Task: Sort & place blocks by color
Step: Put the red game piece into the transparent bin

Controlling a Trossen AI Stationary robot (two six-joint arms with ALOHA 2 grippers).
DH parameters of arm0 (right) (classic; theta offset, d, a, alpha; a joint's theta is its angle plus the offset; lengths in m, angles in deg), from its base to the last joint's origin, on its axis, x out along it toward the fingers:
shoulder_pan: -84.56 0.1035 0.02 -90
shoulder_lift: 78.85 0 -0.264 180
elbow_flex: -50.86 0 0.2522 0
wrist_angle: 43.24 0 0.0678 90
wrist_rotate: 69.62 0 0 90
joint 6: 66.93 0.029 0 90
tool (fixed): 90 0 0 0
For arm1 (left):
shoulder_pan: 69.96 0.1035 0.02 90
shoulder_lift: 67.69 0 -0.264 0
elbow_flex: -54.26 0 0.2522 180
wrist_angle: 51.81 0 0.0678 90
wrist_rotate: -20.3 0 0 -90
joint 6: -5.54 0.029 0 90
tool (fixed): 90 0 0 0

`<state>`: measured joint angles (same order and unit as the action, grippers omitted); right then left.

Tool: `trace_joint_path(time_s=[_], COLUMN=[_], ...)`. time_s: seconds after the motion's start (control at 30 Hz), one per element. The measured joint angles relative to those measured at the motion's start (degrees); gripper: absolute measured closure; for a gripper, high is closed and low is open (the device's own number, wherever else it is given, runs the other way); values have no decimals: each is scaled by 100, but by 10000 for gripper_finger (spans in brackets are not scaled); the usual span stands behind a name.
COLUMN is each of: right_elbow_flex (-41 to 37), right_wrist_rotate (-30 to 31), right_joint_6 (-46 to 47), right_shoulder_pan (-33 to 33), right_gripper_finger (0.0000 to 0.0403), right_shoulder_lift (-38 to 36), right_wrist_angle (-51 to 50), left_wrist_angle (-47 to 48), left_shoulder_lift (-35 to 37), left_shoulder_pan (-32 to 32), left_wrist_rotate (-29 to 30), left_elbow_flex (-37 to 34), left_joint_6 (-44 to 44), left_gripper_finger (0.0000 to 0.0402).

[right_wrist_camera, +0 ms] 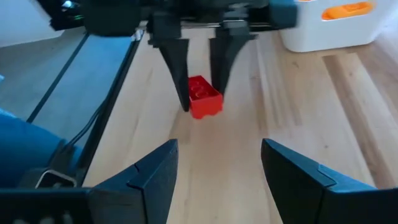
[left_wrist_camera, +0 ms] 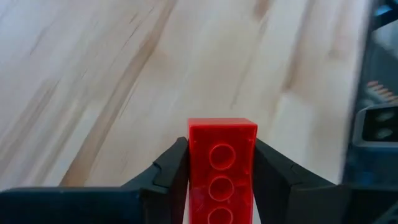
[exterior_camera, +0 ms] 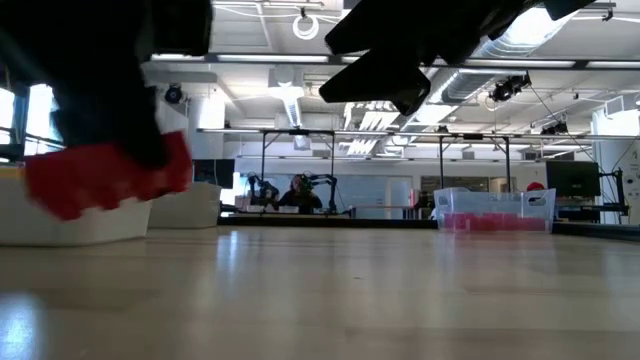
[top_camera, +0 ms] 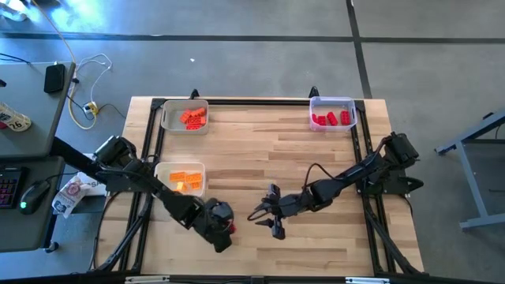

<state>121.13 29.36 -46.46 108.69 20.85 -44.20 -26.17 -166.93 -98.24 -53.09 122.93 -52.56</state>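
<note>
- Gripping a red block (left_wrist_camera: 222,168), the left gripper (right_wrist_camera: 199,84) has both fingers pressed on its sides, just above the table (top_camera: 260,150) near the front edge.
- Facing it close by, the right gripper (top_camera: 264,214) holds nothing, fingers part open.
- Other blocks lie in three trays: yellow-orange (top_camera: 186,181), orange (top_camera: 192,117), red (top_camera: 331,119).

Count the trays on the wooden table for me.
3. One white tray with orange bricks at the far left corner, one clear tray with red bricks at the far right corner, one white tray with yellow-orange bricks at the left edge.
</note>
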Motion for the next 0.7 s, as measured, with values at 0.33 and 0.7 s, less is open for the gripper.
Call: trace_joint_path(time_s=[0.33, 0.7], right_elbow_flex=[0, 0], right_wrist_rotate=[-3, 435], right_joint_6=[-146, -104], right_shoulder_pan=[283, 419], right_gripper_finger=[186, 186], right_shoulder_lift=[0, 0], right_wrist_angle=[40, 55], left_wrist_angle=[-1617, -2709], left_shoulder_lift=[5, 18], left_shoulder_pan=[512, 622], left_wrist_rotate=[-295, -403], left_elbow_flex=[9, 16], left_joint_6=[1268, 1973], left_gripper_finger=[287, 287])
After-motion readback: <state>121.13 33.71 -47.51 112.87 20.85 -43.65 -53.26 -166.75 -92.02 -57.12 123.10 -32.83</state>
